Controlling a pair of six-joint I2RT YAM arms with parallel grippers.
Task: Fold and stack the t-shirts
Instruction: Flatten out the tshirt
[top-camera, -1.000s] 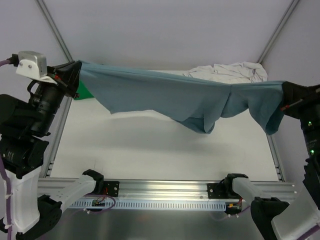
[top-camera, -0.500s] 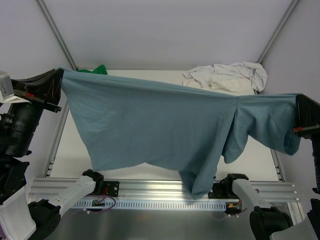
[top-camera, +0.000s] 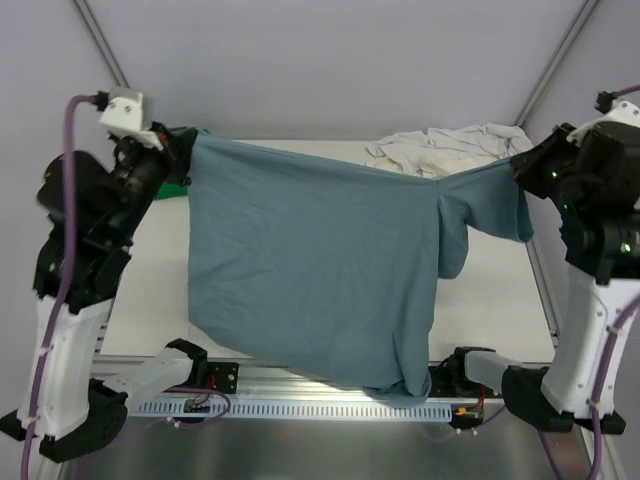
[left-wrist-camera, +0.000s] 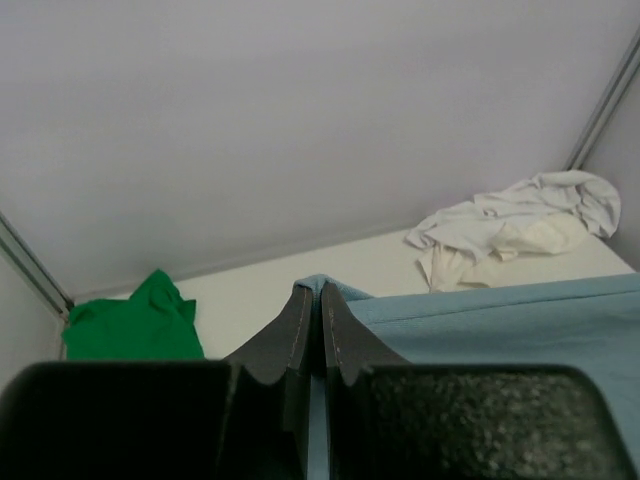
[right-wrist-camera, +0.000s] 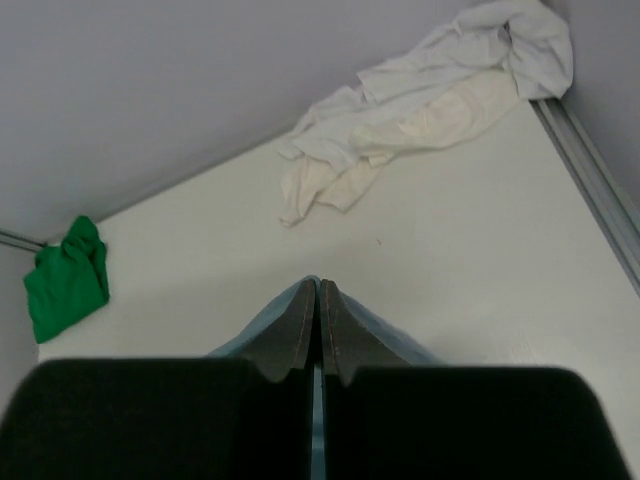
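Slate-blue t-shirt (top-camera: 310, 270) is held spread above the table (top-camera: 150, 290), one top corner clamped in the left gripper (left-wrist-camera: 311, 297), the other in the right gripper (right-wrist-camera: 317, 290). Green t-shirt (left-wrist-camera: 128, 322) and cream t-shirt (top-camera: 450, 150) are seen crumpled at the table's far edge, well apart.

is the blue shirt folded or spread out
Spread out: the blue shirt hangs unfolded in the air, pinched at its top edge by the left pincer and right pincer.
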